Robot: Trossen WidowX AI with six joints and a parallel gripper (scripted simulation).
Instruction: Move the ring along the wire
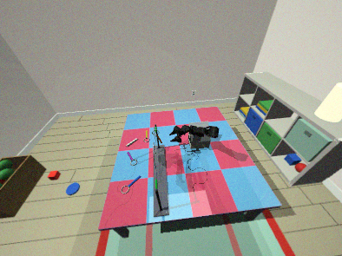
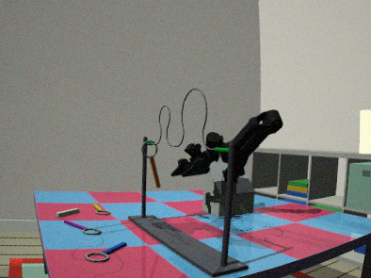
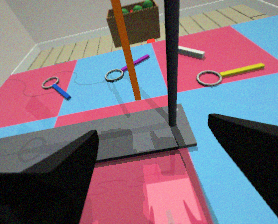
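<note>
Black six-joint arm, dark from base to fingertips

The arm is almost entirely black, its chunky links showing faint grey highlights; the exterior view gives it a thick, straight-sided upper link with a rounded, bulky elbow. Further along, a rounded black lump stands out on the forearm, and the wrist section has an uneven, knobbly outline. The gripper is black too, with two broad, angular fingers that taper to narrow, blunt tips, their faces plain and dark. Screws, cables and lettering are too small or blurred to tell.
</note>
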